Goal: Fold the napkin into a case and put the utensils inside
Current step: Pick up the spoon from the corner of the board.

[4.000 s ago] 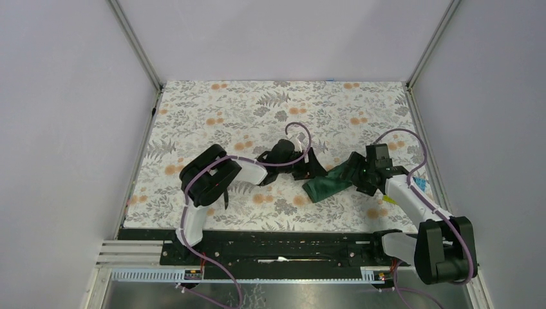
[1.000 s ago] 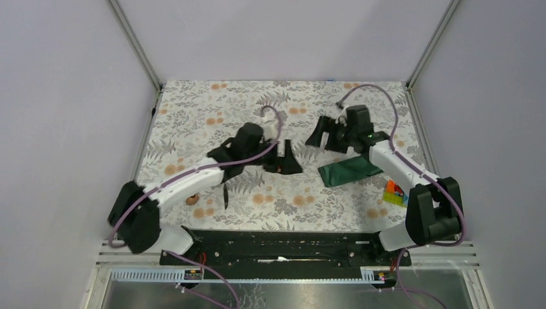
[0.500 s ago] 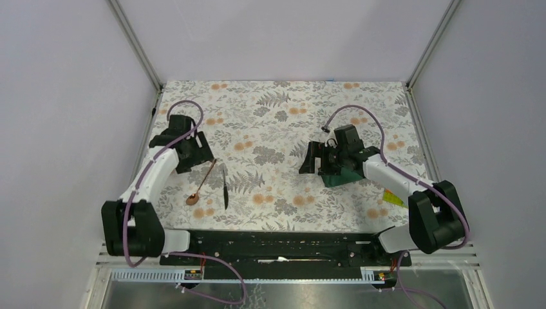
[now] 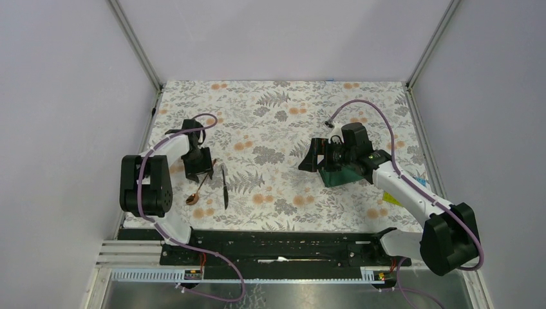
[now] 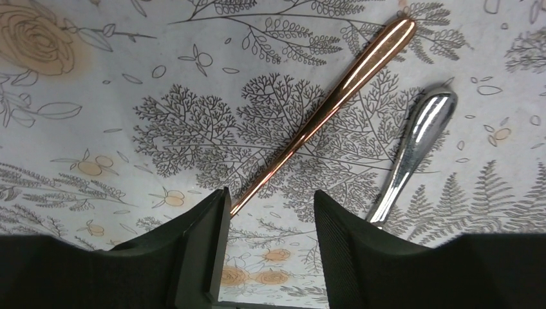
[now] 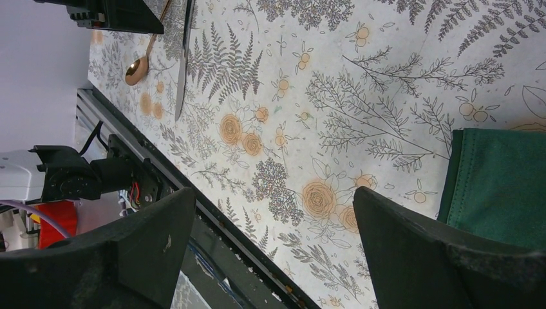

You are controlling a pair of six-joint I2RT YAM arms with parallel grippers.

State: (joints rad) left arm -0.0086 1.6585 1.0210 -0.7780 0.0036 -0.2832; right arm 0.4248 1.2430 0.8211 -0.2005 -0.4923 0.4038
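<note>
We see the left gripper [image 5: 270,201] straddling the spoon [image 5: 335,103], its fingers narrow yet apart; the right gripper [image 6: 270,199] gapes wide by the napkin [image 6: 499,183]

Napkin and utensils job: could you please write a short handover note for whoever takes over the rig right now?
Left gripper: open, fingers either side of the spoon handle, not clamped.
Right gripper: open, empty, beside the napkin.
Spoon and knife lie side by side on the tablecloth, on its left; the napkin is on the right.
Done: napkin folded compact; whether it works as a case, cannot tell.
To do: put both utensils inside.
</note>
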